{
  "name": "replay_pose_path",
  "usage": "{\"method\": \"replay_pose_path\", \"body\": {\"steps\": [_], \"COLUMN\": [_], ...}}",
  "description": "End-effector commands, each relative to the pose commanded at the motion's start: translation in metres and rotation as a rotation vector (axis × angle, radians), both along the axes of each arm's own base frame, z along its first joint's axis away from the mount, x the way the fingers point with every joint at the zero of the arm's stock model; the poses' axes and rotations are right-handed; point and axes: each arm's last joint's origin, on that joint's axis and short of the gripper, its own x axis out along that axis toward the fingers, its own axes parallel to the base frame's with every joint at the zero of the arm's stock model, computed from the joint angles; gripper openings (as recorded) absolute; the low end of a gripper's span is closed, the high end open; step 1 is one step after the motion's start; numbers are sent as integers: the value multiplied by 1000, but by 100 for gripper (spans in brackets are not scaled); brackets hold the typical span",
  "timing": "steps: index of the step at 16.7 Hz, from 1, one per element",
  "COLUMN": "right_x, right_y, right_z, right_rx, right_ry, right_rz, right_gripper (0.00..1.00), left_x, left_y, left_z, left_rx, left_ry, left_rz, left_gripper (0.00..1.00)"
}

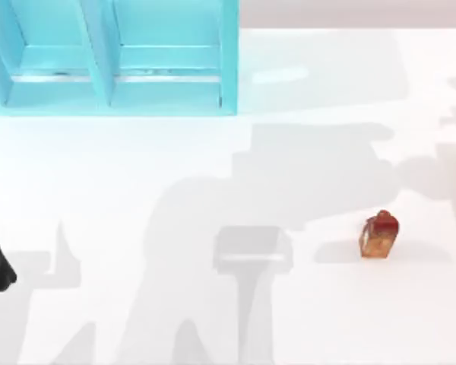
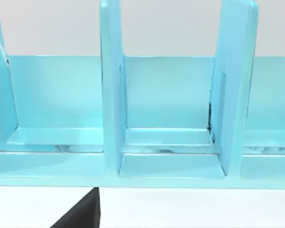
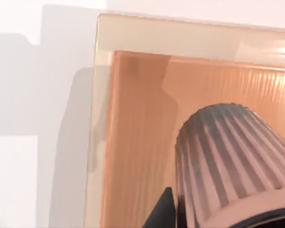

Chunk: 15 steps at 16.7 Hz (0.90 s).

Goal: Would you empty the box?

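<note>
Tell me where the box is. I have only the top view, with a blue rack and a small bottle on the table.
Observer: The right wrist view looks into a wooden box with a pale rim.
Operator: Is anything in it?
Observer: Not that I can see; a grey ribbed cup is held in the right gripper, in front of the camera.
Operator: And the rack's compartments?
Observer: The left wrist view faces the blue rack from the front, and the compartments it shows are bare.
</note>
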Motion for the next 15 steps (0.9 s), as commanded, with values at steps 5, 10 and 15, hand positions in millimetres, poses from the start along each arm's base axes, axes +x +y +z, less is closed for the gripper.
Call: {"method": "replay_pose_path", "body": {"steps": [5, 10, 15], "right_x": [11, -8, -11], "right_y": [121, 181, 187], "right_z": [-33, -71, -79], "right_rx": [42, 39, 32], "right_ry": [2, 118, 151], "right_rz": [5, -81, -93], "right_gripper": [0, 0, 0], "left_x": [0, 0, 0], "left_y": [0, 0, 0], "left_z": [0, 0, 0], "left_rx": [0, 0, 0], "left_ry": [0, 0, 0], "left_rz": [0, 0, 0], "left_gripper": [100, 100, 100]}}
